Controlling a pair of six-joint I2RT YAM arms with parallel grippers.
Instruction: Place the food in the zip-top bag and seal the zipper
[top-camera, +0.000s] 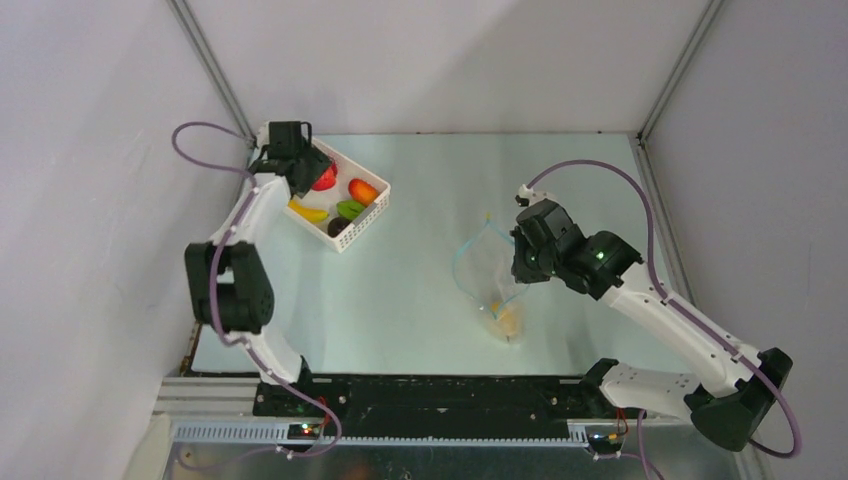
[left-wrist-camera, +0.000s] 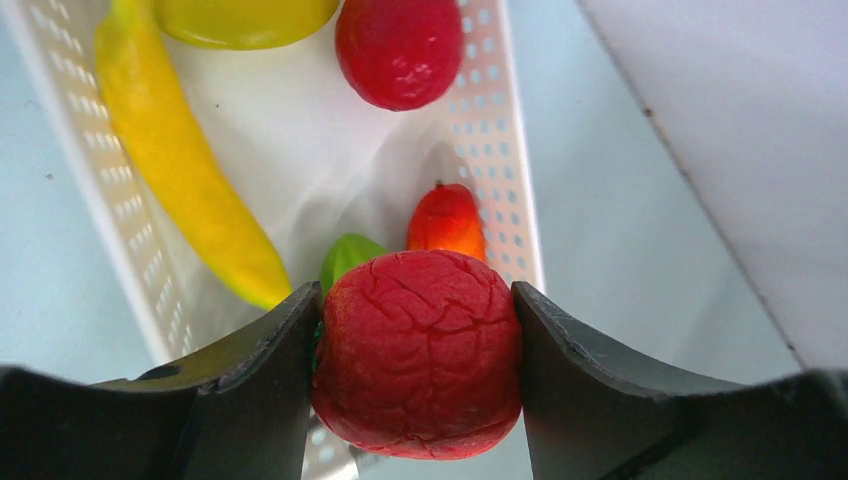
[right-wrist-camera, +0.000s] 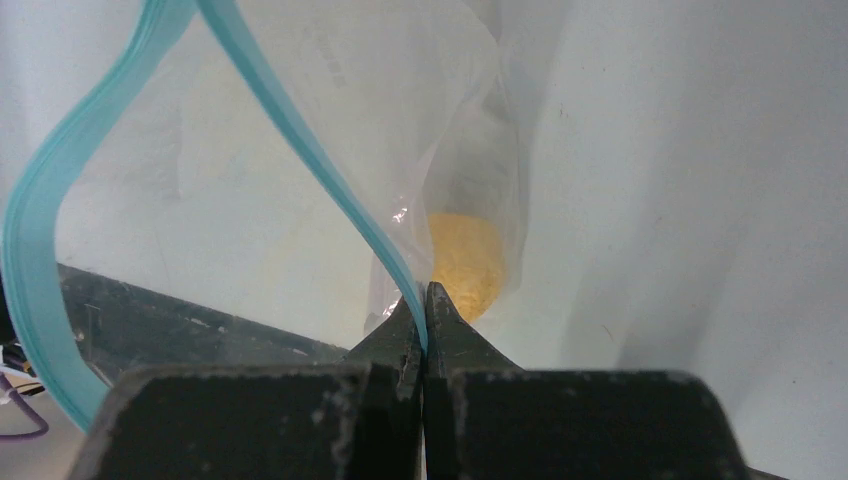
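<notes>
My left gripper (left-wrist-camera: 415, 350) is shut on a red wrinkled toy fruit (left-wrist-camera: 418, 350) and holds it above the near end of the white slotted basket (left-wrist-camera: 500, 180); in the top view it is over the basket's far left corner (top-camera: 300, 165). In the basket lie a yellow banana (left-wrist-camera: 180, 170), a red fruit (left-wrist-camera: 398, 50), a yellow-green piece (left-wrist-camera: 240, 15), a small orange-red piece (left-wrist-camera: 445, 220) and a green one (left-wrist-camera: 345, 258). My right gripper (right-wrist-camera: 424, 300) is shut on the zip-top bag's light blue zipper (right-wrist-camera: 300, 140). The clear bag (top-camera: 490, 270) hangs open with a yellow-orange food piece (right-wrist-camera: 465, 260) inside.
The basket (top-camera: 345, 195) stands at the table's back left, holding banana, orange, green and dark pieces. Grey walls enclose the table on three sides. The arms' bases and a black rail (top-camera: 430, 395) run along the near edge.
</notes>
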